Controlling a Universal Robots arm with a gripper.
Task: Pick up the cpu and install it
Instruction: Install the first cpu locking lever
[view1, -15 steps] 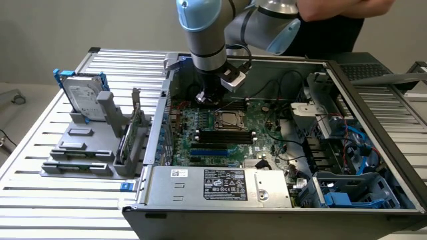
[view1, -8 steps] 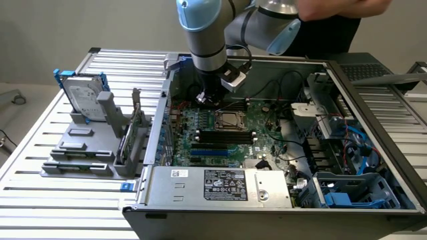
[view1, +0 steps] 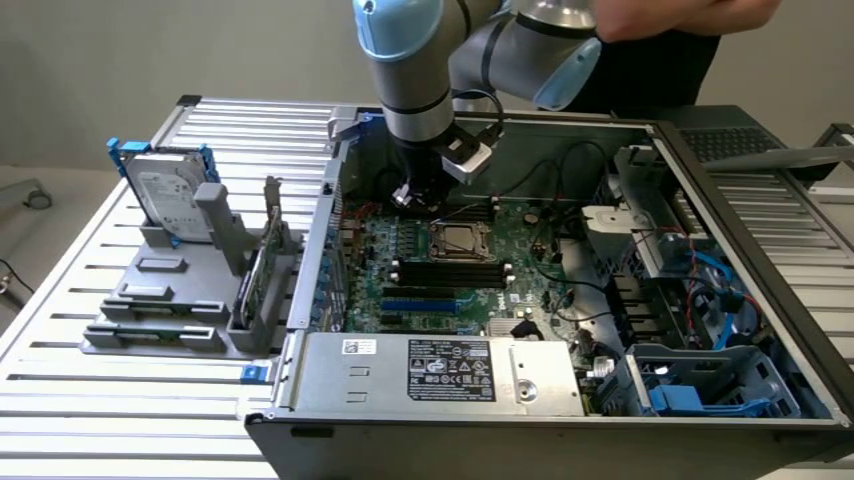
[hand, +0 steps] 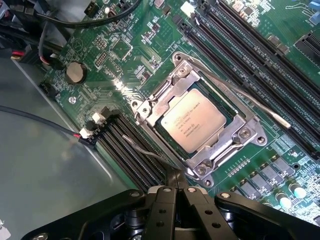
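1. Tool state. The black two-finger tool (hand: 175, 176) has its fingertips pressed together, with nothing between them. In the exterior view the tool (view1: 404, 197) hangs from the grey and light-blue robot arm (view1: 414, 70) inside the open dark computer case (view1: 534, 445).

2. Tool position. The tool stands over the green motherboard (hand: 125, 50), near one corner of the square metal-framed socket (hand: 149, 107). It is apart from the socket and touches neither the frame nor the chip.

3. Task part. The cpu (hand: 196, 121), a small flat square chip with a light silver-grey metal face, lies flat inside the socket, enclosed on all sides by the metal frame. Printed text shows on its face. In the exterior view the cpu (view1: 458, 240) sits near the middle of the board, on the exterior view's right of the tool.

4. Adjacent parts.
- Long black memory slots (hand: 235, 45) run beside the socket.
- A round silver coin cell (hand: 76, 72) sits on the board, well apart from the socket.
- A silver power supply box (view1: 441, 372) occupies the near end of the case.

5. Surroundings. The case rests on a slatted aluminium table (view1: 134, 420). An upright silver hard drive with a blue bracket (view1: 167, 190) stands on the exterior view's left.
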